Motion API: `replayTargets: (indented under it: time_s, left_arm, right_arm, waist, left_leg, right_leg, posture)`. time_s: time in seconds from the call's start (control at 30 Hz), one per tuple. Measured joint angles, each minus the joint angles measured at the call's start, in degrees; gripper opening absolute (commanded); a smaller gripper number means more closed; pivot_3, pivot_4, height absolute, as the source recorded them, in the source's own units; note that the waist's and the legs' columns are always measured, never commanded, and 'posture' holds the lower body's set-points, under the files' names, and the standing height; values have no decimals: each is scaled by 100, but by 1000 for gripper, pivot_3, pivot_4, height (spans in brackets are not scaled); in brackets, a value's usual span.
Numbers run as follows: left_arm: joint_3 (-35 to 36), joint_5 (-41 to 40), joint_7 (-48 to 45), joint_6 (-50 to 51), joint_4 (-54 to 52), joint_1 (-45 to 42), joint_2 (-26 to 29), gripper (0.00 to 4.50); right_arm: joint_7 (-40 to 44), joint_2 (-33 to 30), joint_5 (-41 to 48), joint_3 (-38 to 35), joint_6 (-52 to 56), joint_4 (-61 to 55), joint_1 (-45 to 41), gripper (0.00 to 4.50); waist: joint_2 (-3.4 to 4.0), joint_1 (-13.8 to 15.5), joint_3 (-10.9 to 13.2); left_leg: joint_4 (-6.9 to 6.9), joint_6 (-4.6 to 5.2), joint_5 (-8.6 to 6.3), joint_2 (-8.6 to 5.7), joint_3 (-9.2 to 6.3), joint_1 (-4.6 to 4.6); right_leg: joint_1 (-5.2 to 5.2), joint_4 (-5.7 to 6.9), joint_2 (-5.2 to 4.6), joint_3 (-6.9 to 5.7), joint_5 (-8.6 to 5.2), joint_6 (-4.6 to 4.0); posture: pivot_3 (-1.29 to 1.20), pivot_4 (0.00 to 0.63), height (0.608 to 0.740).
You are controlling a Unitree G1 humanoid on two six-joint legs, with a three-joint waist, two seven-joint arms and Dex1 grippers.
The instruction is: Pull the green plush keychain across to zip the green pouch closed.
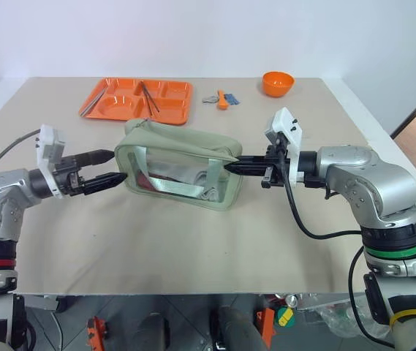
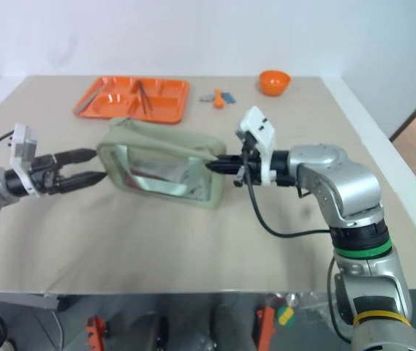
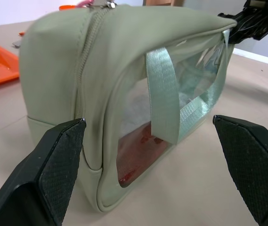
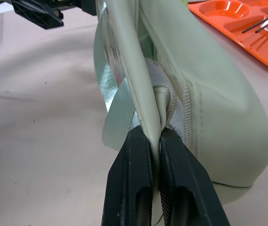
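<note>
Silver-grey arms with black cables, white wrist brackets, black textured fingers (image 3: 60,165), and a green ring on the right forearm.

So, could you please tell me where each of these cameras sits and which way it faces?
Left eye view: on the head, looking forward and down over the table; both arms show, with the green pouch between them.
Right eye view: beside it, same scene.
Left wrist view: on the left arm, looking along the open left gripper at the pouch's end.
Right wrist view: on the right arm, looking along the right gripper, shut on the pouch's edge.
Shared: both wrist views show the pouch and the other arm's gripper beyond it.
</note>
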Motion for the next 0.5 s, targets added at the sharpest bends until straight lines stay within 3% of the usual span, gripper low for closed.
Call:
replayTargets:
  time_s: [0.5]
  left_arm:
    - [-73, 56, -63, 126, 255, -277, -60, 4500]
  right_arm:
    - [-55, -36, 91, -2, 38, -53, 30, 29]
  waist:
    - [0, 6, 0]
  left_leg:
    - [0, 0, 0, 4, 0, 0]
  right_leg:
    - [0, 0, 4, -1, 0, 0]
  posture:
    - [0, 150, 740]
